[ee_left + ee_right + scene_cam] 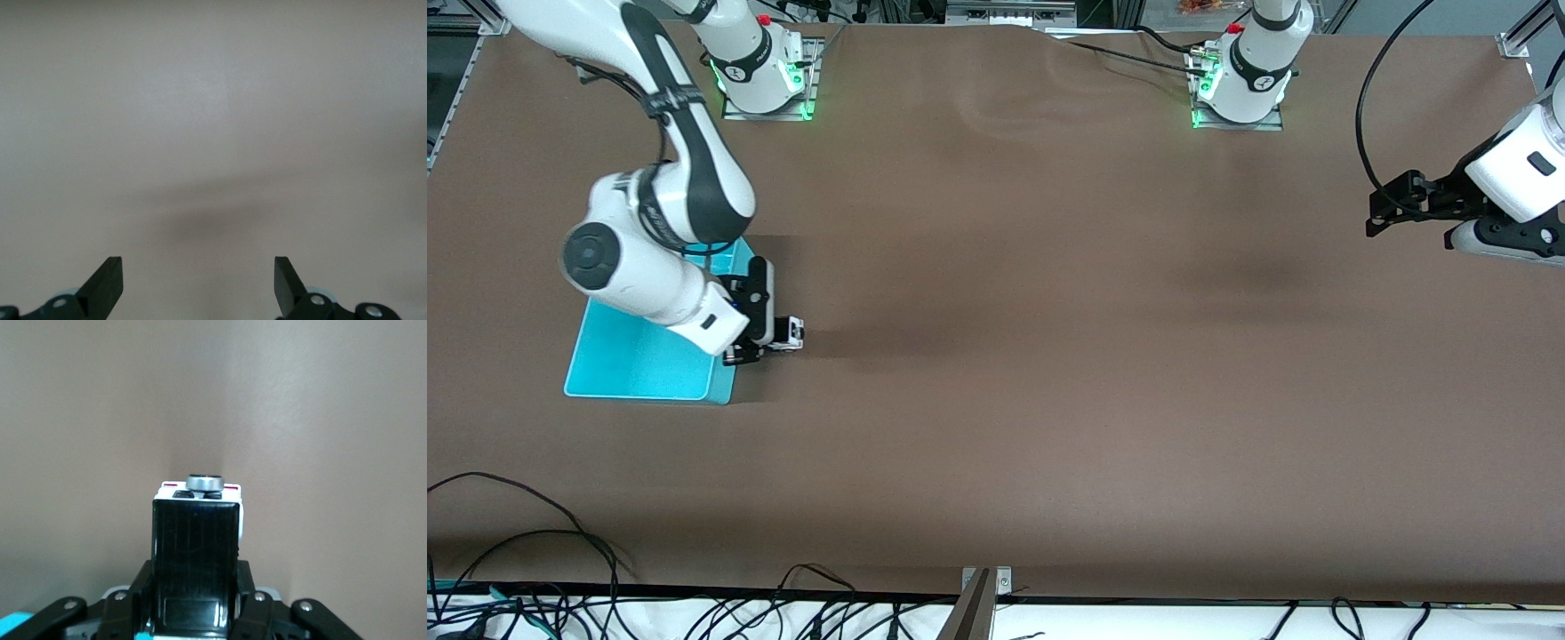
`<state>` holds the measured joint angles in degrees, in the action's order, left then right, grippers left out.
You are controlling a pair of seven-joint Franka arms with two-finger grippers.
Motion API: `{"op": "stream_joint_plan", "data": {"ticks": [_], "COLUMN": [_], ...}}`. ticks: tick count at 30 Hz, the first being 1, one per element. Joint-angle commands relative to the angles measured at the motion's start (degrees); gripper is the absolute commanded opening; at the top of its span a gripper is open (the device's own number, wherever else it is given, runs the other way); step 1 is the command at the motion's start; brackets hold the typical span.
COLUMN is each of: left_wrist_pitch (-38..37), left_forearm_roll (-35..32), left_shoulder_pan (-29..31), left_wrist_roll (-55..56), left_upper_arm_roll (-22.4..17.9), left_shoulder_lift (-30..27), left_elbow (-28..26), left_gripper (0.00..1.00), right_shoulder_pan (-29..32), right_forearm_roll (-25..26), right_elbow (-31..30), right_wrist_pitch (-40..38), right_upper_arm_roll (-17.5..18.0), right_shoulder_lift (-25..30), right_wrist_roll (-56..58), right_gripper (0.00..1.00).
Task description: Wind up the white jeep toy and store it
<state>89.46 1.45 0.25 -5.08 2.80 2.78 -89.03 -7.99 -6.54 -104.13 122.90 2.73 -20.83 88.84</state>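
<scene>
The white jeep toy (790, 333) is a tiny white car with a black roof panel (195, 543). My right gripper (769, 342) is shut on its sides, low over the brown table right beside the cyan bin (636, 360). In the right wrist view the fingers (248, 587) clamp the jeep toy's body, and a silver spare wheel (205, 482) shows at its end. My left gripper (1383, 213) hangs open over the left arm's end of the table. Nothing lies between its fingertips (107, 280).
The cyan bin stands at the right arm's end of the table, partly under the right arm; its corner (13, 623) shows in the right wrist view. Black cables (534, 542) lie along the table edge nearest the front camera.
</scene>
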Motion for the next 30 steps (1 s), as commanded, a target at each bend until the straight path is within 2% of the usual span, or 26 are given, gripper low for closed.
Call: {"op": "stream_joint_plan", "data": {"ticks": [1, 10, 14, 22, 30], "left_wrist_pitch": [-1.40, -2.45, -2.71, -2.80, -3.15], "left_forearm_roll": [1.36, 1.63, 1.63, 1.54, 1.80], "left_shoulder_pan": [0.45, 0.37, 0.45, 0.45, 0.54], "left_wrist_roll": [0.24, 0.24, 0.24, 0.33, 0.15], "left_upper_arm_roll": [0.19, 0.36, 0.28, 0.45, -0.08], "left_shoulder_lift": [-0.23, -0.40, -0.93, -0.93, -0.75], "left_elbow": [1.22, 1.31, 1.58, 1.75, 1.75], "left_gripper": [1.00, 1.00, 1.00, 1.00, 1.00], "right_shoulder_pan": [0.70, 0.69, 0.69, 0.78, 0.87], "right_forearm_roll": [-1.19, -1.19, -1.19, -1.37, -1.63], "right_elbow": [4.63, 3.84, 0.95, -8.45, -18.03], "right_wrist_pitch": [-9.77, -16.81, -17.08, -10.24, 0.58], "right_upper_arm_roll": [-3.34, -10.46, -13.89, -18.29, -18.64], "right_shoulder_lift": [1.85, 6.42, 6.95, 8.62, 8.79], "right_wrist_roll": [0.81, 5.29, 8.80, 15.31, 17.07], "right_gripper": [0.25, 0.25, 0.25, 0.25, 0.26]}}
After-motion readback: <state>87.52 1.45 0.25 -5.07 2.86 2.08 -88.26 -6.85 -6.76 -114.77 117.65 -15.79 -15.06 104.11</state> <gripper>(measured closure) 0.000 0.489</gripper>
